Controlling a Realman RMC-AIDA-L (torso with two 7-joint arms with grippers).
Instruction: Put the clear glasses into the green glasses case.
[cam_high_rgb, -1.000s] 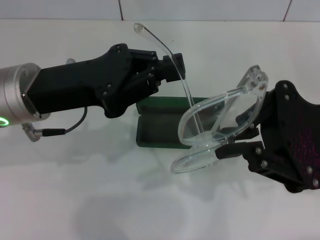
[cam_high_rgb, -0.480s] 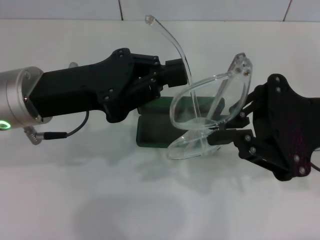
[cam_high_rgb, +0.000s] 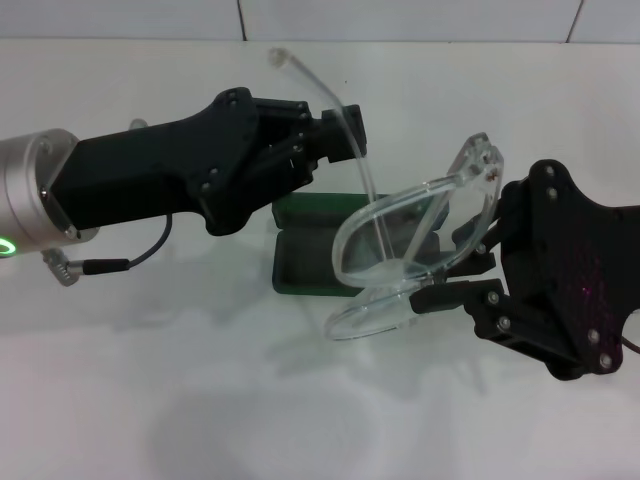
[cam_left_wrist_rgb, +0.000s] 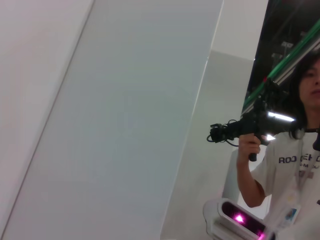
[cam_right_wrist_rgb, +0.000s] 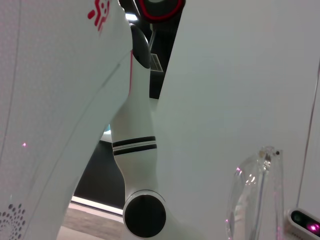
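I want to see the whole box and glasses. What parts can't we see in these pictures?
- Head view: the green glasses case is partly covered by the left end effector and the clear glasses, so its lid is partly hidden.
- Head view: the right end effector hides where it grips the frame.
- Right wrist view: only one edge of the glasses shows; the rest is cut off.
- Left wrist view: no case or glasses, only walls and a person.

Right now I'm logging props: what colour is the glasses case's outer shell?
Dark green; the green glasses case shows best in the head view.
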